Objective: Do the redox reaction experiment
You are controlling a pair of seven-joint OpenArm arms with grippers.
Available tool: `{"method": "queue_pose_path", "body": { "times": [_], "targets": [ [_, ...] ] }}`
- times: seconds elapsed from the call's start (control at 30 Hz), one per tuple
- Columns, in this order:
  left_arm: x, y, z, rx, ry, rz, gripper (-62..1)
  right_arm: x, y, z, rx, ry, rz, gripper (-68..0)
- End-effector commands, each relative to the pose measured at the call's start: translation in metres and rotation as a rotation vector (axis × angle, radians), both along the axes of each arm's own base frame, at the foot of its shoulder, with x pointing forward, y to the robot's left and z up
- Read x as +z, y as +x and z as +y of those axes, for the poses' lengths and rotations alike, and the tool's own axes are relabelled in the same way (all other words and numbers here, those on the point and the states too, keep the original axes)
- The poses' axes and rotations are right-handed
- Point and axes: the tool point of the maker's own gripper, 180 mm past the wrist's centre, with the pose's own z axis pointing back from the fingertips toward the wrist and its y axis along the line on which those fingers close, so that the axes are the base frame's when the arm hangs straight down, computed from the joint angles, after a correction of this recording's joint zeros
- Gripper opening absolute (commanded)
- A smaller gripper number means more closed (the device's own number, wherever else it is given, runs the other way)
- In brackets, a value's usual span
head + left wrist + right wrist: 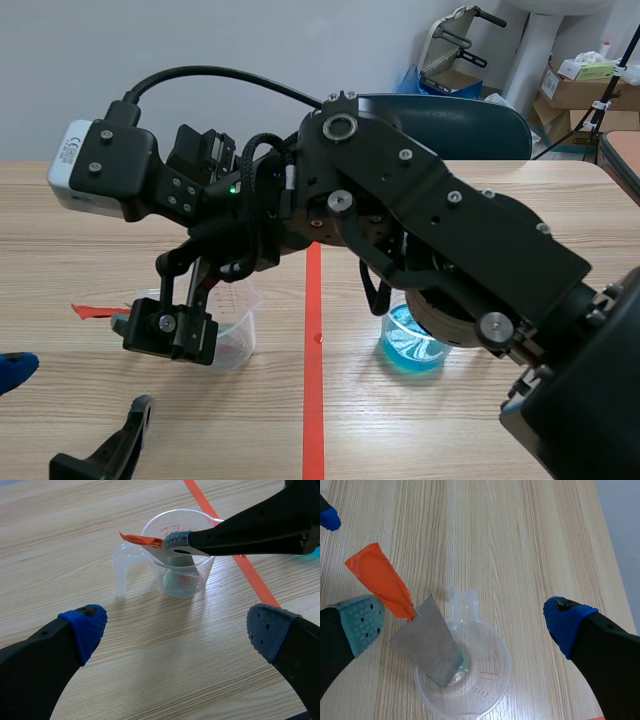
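A clear measuring cup (243, 330) (150, 527) (502, 655) stands left of the red tape line. In it leans a grey metal sheet (427, 640) (162, 556) with an orange tag (382, 582) (88, 311) on its upper end. My right gripper (185, 320) (465, 622) hangs open just over the cup, and one of its pads (175, 541) is close beside the sheet's upper part. A small beaker of blue liquid (412, 345) sits right of the tape, under the right arm. My left gripper (70, 410) (175, 630) is open and holds nothing, low on the near side of the cup.
The right arm crosses the middle of the table and hides much of it. A blue chair (470, 125) stands behind the far edge, with cardboard boxes (580, 85) at the back right. Bare wood lies between my left gripper and the cup.
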Motion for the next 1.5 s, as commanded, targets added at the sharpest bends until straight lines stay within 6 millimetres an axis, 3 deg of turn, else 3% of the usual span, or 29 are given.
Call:
{"method": "queue_pose_path", "body": {
  "times": [0.0,1.23,1.47],
  "targets": [
    [0.0084,0.0035,-0.0024,0.002,-0.012,-0.034,-1.3,0.0096,-0.0008,0.0048,0.017,0.029,-0.008,0.4],
    [0.0083,0.0035,-0.0024,0.002,-0.012,-0.033,-1.3,0.0097,-0.0008,0.0048,0.017,0.029,-0.008,0.4],
    [0.0082,0.0035,-0.0023,0.002,-0.011,-0.033,-1.3,0.0181,-0.0019,0.0047,0.009,0.089,0.056,0.4]
  ]
}}
